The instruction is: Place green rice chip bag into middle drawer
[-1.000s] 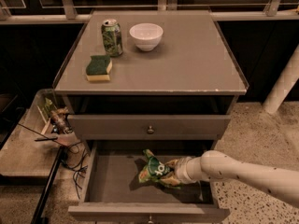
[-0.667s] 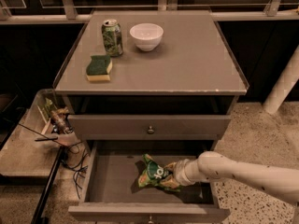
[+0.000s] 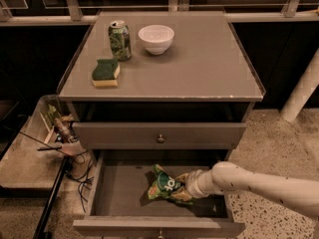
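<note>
The green rice chip bag (image 3: 167, 186) is crumpled, with a dark green oval label. It is inside the open middle drawer (image 3: 119, 188), low over or on the grey floor, right of centre. My gripper (image 3: 184, 185) reaches in from the right on the white arm and is opening at the bag's right end. The bag hides most of the fingers.
On the cabinet top (image 3: 199, 68) stand a green drink can (image 3: 119, 40), a white bowl (image 3: 156, 38) and a green-topped yellow sponge (image 3: 105, 72). The upper drawer front with a small knob (image 3: 160, 138) is shut. A low shelf with clutter and cables (image 3: 57, 133) stands at the left.
The gripper and the bag have moved slightly left and lower inside the drawer. Nothing on the cabinet top has moved.
</note>
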Robot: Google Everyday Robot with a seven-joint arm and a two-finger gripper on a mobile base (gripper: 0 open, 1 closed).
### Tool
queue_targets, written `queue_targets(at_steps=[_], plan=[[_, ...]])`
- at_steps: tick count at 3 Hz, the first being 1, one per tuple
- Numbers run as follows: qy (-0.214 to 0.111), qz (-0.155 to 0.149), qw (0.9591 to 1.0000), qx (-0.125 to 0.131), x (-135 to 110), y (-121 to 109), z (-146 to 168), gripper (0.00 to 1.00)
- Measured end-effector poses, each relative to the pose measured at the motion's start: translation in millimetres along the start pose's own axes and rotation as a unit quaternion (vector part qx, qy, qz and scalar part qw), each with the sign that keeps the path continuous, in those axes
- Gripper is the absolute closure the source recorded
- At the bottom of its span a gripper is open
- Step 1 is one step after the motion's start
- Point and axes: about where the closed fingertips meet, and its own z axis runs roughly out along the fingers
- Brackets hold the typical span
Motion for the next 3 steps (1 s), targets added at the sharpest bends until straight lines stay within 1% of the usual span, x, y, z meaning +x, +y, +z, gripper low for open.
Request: queue_targets(at_steps=[1, 2, 3], plan=[[0.000, 0.000, 1.0000, 0.000, 0.0, 0.0, 0.0, 0.34], [0.000, 0.000, 1.0000, 0.000, 0.0, 0.0, 0.0, 0.13], [0.000, 0.000, 1.0000, 0.000, 0.0, 0.1, 0.1, 0.00]])
